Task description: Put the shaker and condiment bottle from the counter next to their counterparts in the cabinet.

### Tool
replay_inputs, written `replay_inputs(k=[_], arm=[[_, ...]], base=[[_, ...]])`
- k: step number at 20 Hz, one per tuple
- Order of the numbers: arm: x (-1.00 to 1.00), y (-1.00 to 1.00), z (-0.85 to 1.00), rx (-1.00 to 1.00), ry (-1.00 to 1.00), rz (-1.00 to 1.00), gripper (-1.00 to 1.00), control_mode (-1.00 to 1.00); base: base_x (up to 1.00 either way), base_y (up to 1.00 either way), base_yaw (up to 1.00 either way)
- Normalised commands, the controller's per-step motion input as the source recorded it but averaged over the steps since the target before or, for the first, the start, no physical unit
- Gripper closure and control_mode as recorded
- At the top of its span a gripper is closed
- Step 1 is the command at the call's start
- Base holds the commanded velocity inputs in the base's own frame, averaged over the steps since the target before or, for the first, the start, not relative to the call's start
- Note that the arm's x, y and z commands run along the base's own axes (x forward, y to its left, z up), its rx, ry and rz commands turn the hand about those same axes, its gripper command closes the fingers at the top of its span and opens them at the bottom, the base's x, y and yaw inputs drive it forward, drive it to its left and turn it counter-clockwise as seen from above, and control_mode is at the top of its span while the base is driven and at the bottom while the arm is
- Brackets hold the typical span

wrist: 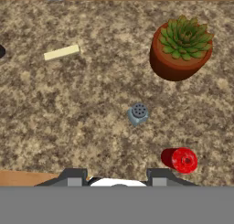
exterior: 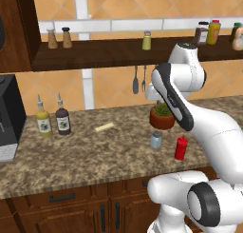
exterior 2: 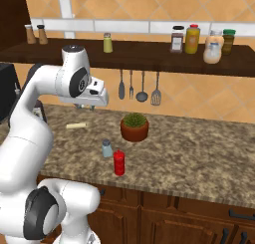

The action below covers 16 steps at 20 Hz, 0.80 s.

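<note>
Small blue-grey shaker [wrist: 137, 114] upright on counter [wrist: 82, 127], just below-left of plant pot [wrist: 179, 48]; red bottle [wrist: 179, 159] beside. Hand [exterior 2: 83, 106] above, empty; open/closed can't tell. Prob. light, rigid, slick; grip mid-body.

Pale blue-grey shaker [wrist: 137, 114], all-red bottle [wrist: 179, 159], speckled brown granite counter [wrist: 91, 127].

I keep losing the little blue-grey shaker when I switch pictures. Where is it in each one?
Left base view: the shaker stands on the counter, right of centre, left of the red bottle.
Right base view: lower middle, just up-left of the red bottle.
Hand view: near the centre, seen from above.
Shared landmark: the potted plant, just behind it.
</note>
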Motion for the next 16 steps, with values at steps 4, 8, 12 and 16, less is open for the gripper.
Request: replay_inputs(k=[4,8,12,16], arm=[[-0.15,0.00,0.00,0.00,0.00,-0.01,-1.00,-1.00],[-0.02,0.00,-0.10,0.00,0.00,0.00,-1.00,-1.00],[-0.04,0.03,-0.08,-0.03,-0.15,-0.25,-1.00,-1.00],[-0.17,0.13,-0.42,-0.07,-0.15,-0.40,-1.00,-1.00]], base=[[0.00,0.00,0.00],[0.00,0.00,0.00],[0.00,0.00,0.00],[0.00,0.00,0.00]])
